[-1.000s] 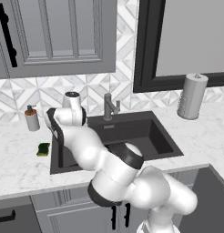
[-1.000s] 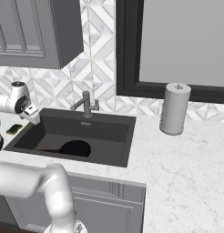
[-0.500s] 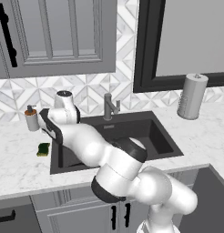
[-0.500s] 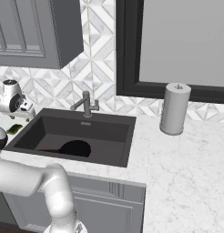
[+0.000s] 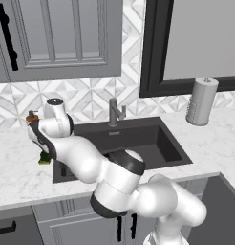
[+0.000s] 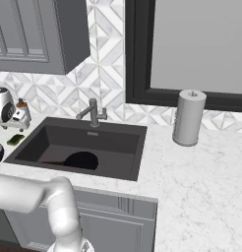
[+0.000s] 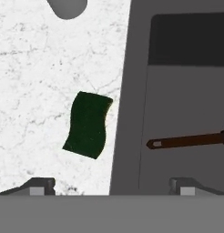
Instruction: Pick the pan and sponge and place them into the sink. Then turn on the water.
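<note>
Pan (image 6: 81, 160) already in sink (image 6: 130, 170), handle (image 7: 186, 140) by the near wall. Sponge (image 7: 87, 124) on counter (image 7: 36, 82) just beside sink rim. Gripper (image 7: 109, 185) wide open, empty, hovering above sponge for pickup.

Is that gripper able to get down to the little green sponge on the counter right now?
Probably yes. The gripper hangs open above the sponge, which lies alone on bare marble counter beside the sink edge. It sits off-centre toward one finger, so a small sideways shift seems needed.

Marble counter (image 5: 24, 172): sponge (image 7: 88, 124), towel roll (image 5: 201, 101)
</note>
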{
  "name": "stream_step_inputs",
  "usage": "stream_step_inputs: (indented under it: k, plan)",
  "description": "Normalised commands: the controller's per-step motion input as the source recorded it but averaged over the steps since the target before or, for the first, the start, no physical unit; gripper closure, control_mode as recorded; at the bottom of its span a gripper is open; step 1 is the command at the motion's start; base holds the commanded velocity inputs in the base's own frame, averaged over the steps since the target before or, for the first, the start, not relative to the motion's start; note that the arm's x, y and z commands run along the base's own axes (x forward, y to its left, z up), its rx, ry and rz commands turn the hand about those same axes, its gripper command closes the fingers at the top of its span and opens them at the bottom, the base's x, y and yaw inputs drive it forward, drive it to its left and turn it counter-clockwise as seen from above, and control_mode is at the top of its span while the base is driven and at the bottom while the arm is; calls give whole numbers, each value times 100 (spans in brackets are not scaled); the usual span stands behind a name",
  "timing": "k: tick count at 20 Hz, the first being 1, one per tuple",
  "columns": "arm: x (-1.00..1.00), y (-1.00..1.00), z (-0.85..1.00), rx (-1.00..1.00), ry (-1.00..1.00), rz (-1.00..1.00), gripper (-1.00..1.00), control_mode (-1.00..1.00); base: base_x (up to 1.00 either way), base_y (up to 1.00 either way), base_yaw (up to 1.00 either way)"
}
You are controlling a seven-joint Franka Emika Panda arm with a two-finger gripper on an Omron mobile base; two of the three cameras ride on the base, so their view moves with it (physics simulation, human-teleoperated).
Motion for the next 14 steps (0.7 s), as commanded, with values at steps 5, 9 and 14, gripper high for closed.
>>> stream_step_inputs:
  k: [5, 9, 14]
  plan:
    - [-2, 17, -8, 0, 0, 0, -100, -100, 0, 0, 0]
    - [0, 4, -30, 0, 0, -1, -100, -100, 0, 0, 0]
    - [0, 7, -26, 0, 0, -1, -100, -100, 0, 0, 0]
